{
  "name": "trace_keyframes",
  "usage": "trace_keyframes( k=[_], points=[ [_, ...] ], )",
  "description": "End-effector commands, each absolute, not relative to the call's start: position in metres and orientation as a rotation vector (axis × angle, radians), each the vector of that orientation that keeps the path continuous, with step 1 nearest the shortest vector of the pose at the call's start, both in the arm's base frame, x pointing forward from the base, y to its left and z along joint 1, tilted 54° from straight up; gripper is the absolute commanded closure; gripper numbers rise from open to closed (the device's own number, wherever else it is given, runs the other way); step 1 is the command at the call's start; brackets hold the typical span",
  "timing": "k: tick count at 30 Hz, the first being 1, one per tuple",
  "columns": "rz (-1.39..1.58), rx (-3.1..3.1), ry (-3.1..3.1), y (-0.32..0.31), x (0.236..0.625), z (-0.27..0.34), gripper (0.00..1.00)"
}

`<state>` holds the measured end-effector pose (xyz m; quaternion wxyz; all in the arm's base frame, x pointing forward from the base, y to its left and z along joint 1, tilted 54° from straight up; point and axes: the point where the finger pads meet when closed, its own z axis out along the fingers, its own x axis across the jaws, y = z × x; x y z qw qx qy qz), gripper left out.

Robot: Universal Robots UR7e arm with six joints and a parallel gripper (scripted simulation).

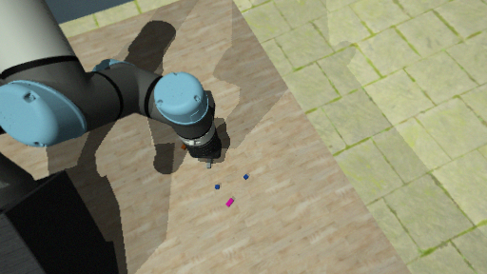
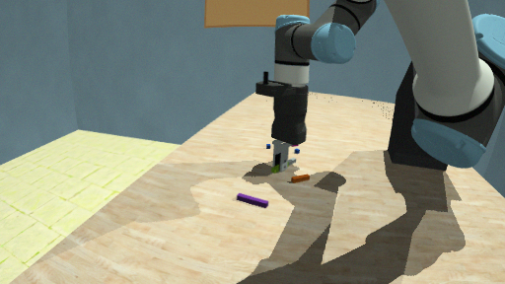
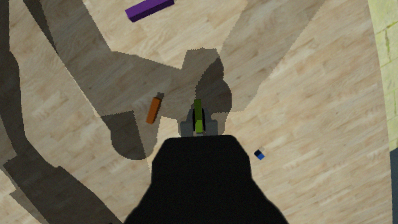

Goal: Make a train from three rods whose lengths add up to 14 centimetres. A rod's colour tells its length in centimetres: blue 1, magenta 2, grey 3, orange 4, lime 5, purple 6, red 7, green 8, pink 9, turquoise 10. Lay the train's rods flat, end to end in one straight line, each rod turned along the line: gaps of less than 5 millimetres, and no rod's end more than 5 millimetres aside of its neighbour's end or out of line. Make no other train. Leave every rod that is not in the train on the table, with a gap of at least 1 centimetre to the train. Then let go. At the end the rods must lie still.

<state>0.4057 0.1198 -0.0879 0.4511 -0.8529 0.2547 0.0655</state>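
Observation:
My gripper point(image 1: 208, 165) point(image 2: 279, 165) point(image 3: 198, 115) stands upright, low over the wooden table, and its fingers are slightly parted. A lime rod point(image 3: 198, 115) point(image 2: 275, 169) lies between them at table level, pointing away from the wrist camera. An orange rod point(image 3: 153, 110) point(image 2: 300, 177) point(image 1: 183, 146) lies a short way to one side of the lime rod, turned at an angle to it and apart from it. A purple rod point(image 3: 149, 9) point(image 2: 252, 199) lies farther off on its own.
Two small blue rods point(image 1: 217, 186) point(image 1: 245, 176) and a magenta rod point(image 1: 229, 202) lie loose on the table beyond the gripper. One blue rod point(image 3: 259, 154) shows beside the gripper body. The robot's dark base point(image 1: 52, 228) stands at the table's corner.

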Motion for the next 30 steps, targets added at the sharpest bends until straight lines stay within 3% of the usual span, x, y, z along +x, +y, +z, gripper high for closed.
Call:
trace_keyframes(
  k=[1, 5, 6, 30],
  points=[
    [0.161, -2.108, 0.630, 0.119, 0.406, -0.088, 0.58],
    [0.161, -2.108, 0.630, 0.119, 0.406, -0.088, 0.52],
    [0.161, -2.108, 0.630, 0.119, 0.406, -0.088, 0.46],
    [0.161, -2.108, 0.630, 0.093, 0.402, -0.069, 0.46]
  ],
)
